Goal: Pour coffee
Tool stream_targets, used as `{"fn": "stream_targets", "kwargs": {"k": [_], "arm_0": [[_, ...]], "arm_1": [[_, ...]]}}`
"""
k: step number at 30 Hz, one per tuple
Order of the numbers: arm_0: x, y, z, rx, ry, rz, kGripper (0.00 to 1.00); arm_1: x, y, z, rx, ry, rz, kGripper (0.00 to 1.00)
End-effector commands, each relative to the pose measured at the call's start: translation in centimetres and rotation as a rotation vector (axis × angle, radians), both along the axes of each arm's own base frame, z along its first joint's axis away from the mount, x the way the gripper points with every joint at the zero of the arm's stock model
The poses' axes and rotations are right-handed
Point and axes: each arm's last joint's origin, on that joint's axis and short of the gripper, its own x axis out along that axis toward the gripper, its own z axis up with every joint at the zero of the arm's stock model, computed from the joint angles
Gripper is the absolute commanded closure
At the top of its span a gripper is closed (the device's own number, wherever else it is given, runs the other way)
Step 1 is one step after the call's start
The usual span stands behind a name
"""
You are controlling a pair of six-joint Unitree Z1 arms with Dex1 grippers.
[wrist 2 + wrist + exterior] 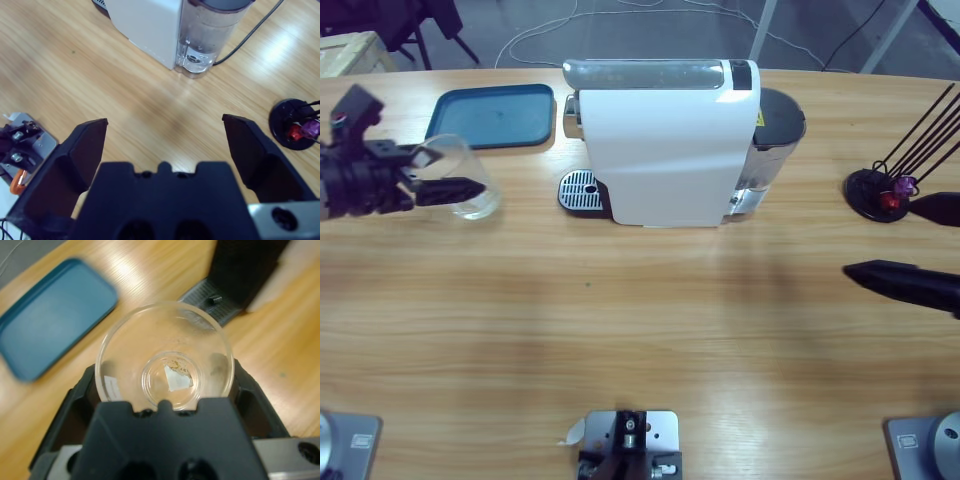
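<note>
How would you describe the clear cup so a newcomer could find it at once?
Start at the white coffee machine mid-table. Go past its drip grate toward the blue tray; in front of the tray the left hand grips the cup. It is the only see-through glass thing there.

The high view looks down at a slant on the table point(640, 330) from above, with the coffee machine point(665, 145) near the top middle and the tray point(495, 115) at upper left. The left wrist view sits very close behind a glass point(165, 357), looking down into it toward the table, and shares the tray point(50, 325) and the machine's drip grille point(212, 302) with the high view. The right wrist view hangs higher, tilted down over bare table, and shares the machine point(147, 25), its water tank point(210, 30) and the capsule stand point(295, 125) with the high view.
</note>
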Motion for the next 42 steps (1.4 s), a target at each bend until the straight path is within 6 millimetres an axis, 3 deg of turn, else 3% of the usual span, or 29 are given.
{"fn": "stream_targets", "kwargs": {"k": [1,4,8,12,17,24,40,41,42], "arm_0": [[5.7,-2.7,-3.5,0.185,-0.006,-0.202,1.000],[7.6,-3.6,-5.0,0.231,-0.021,-0.259,1.000],[10.2,-5.2,-4.9,0.142,-0.031,-0.263,1.000],[11.5,-6.3,-6.3,0.034,-0.031,-0.312,1.000],[11.2,-7.0,-7.6,0.023,-0.020,-0.369,1.000],[8.7,-7.2,-7.8,0.025,0.012,-0.415,1.000],[9.8,-8.8,-7.9,0.000,0.001,-0.444,1.000],[9.8,-8.8,-7.9,-0.002,0.001,-0.447,0.978],[9.7,-8.8,-8.0,-0.003,0.004,-0.448,0.497]], "arm_1": [[-1.3,-2.0,0.1,-0.015,-0.007,-0.011,0.000],[-1.7,-2.5,-0.2,-0.019,-0.006,-0.009,0.000],[-2.1,-3.0,-0.2,-0.017,-0.013,-0.008,0.000],[-1.8,-2.7,-0.3,-0.038,-0.014,0.003,0.000],[-1.7,-2.6,-0.4,-0.043,-0.019,0.008,0.000],[-1.3,-2.1,-0.6,-0.046,-0.020,0.008,0.000],[-0.8,-1.5,-1.0,-0.062,-0.015,0.002,0.000],[-0.8,-1.5,-1.0,-0.062,-0.016,0.002,0.000],[-0.8,-1.5,-1.0,-0.060,-0.018,0.002,0.000]]}}
